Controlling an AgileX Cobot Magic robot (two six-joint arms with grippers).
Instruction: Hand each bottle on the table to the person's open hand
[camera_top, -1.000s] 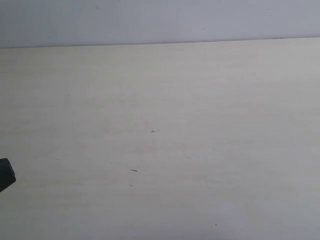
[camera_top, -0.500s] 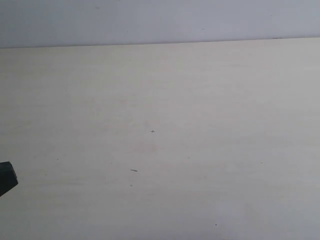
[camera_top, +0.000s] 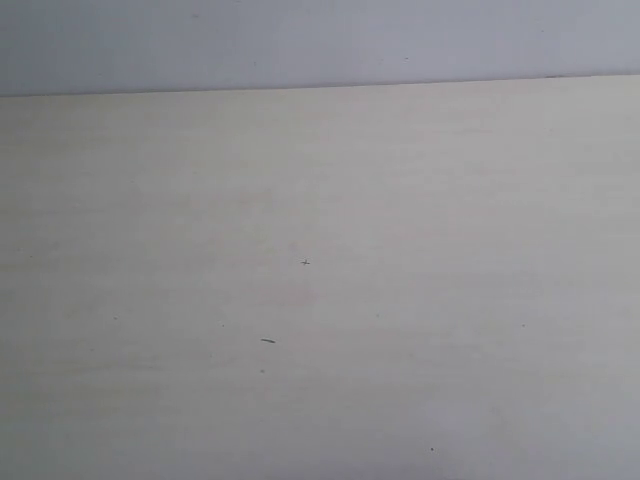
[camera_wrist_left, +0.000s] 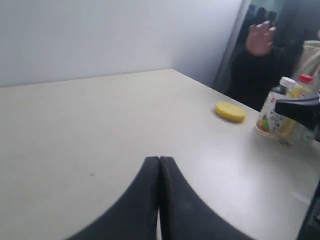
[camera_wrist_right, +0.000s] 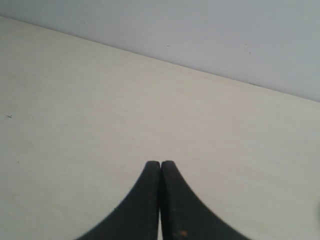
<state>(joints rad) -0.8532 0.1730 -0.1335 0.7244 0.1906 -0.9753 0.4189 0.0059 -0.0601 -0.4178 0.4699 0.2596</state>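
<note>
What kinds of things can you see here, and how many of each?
Bottles: 2 in view, white-capped bottle and red-capped bottle; more may be hidden behind the black part.
Yellow round pad: 1
Hand: 1
Grippers: 2, left gripper and right gripper, both shut.
Total: 6

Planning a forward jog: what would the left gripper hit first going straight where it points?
Nothing close: the shut left gripper points along the table toward the wall. The yellow disc and bottles lie off to one side. Depth is unclear.
</note>
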